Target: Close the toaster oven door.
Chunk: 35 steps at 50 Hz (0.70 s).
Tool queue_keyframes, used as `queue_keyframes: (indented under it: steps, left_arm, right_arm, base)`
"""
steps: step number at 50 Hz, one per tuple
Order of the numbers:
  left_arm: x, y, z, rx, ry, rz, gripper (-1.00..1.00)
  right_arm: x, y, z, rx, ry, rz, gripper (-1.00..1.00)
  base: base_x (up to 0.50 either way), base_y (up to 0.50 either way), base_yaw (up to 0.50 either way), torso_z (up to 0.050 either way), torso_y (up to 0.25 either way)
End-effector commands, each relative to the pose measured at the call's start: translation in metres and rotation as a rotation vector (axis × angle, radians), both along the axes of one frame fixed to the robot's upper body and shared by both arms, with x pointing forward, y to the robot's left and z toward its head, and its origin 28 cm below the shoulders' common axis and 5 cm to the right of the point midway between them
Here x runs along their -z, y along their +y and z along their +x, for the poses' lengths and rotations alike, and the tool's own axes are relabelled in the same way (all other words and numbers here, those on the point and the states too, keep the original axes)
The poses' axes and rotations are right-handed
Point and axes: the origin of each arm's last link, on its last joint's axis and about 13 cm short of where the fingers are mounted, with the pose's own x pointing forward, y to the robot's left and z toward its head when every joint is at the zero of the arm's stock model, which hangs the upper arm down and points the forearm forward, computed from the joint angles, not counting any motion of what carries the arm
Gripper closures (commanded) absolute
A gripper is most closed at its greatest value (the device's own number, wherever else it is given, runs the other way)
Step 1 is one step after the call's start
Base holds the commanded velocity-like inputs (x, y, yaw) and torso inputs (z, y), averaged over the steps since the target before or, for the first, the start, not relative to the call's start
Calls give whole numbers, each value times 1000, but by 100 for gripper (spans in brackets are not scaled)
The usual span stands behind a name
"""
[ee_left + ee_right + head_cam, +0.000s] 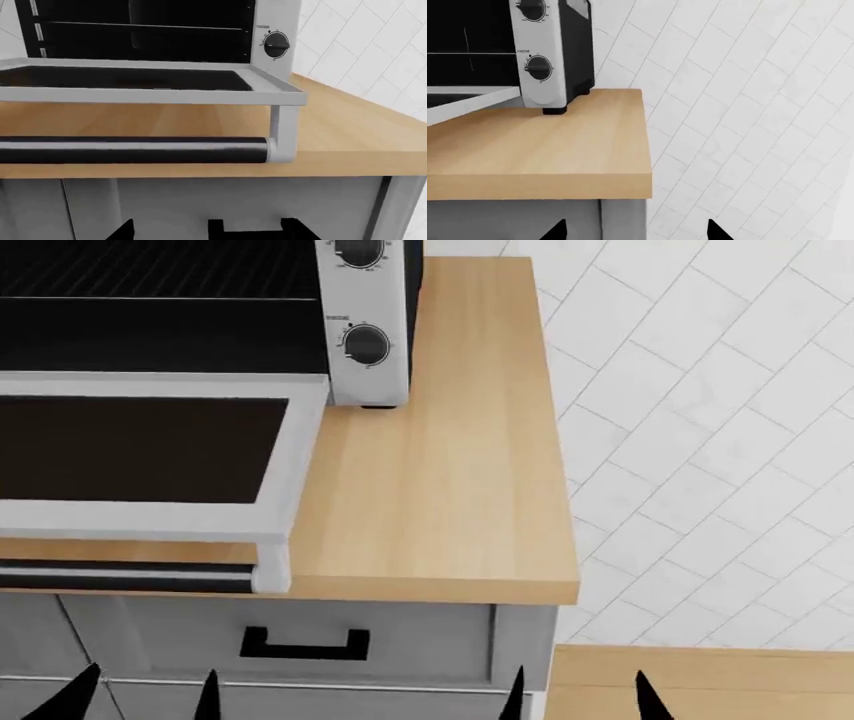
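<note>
Worktop carries your toaster oven at 11 o'clock in head view. Toaster oven door lies fully dropped, flat, bar handle over the front edge. Left hand and right hand both released, grasping nothing, below the drawer handle.

one toaster oven, two knobs, one drawer handle

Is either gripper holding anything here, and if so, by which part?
Nothing is held. The left gripper and right gripper are both open and empty, low in front of the cabinet, below the toaster oven door and clear of its black handle.
</note>
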Motion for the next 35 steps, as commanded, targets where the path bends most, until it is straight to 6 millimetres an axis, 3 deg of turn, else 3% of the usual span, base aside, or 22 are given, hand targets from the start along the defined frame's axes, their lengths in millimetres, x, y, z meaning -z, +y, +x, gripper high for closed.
queue_keyframes:
  steps: [1, 10, 20, 28, 35]
  left_arm:
    - [-40, 10, 9, -23, 1, 6, -100]
    - [-85, 30, 14, 34, -84, 10, -100]
    - [-128, 39, 28, 25, -46, 14, -100]
    - [-149, 48, 37, 25, -33, 48, -100]
    - [-162, 48, 36, 24, -46, 70, -100]
  right_arm:
    - [-63, -10, 0, 50, -157, -49, -100]
    - [-153, -29, -16, 124, -385, -97, -100]
    - [-217, -45, -37, 167, -534, -151, -100]
    - [-255, -49, -64, 184, -617, -195, -100]
    - [-254, -48, -66, 181, -623, -199, -100]
  base:
    - [0, 0, 0, 0, 0]
    - [0, 0, 0, 0, 0]
    - [0, 0, 0, 0, 0]
    - [0, 0, 0, 0, 0]
    - [0, 0, 0, 0, 0]
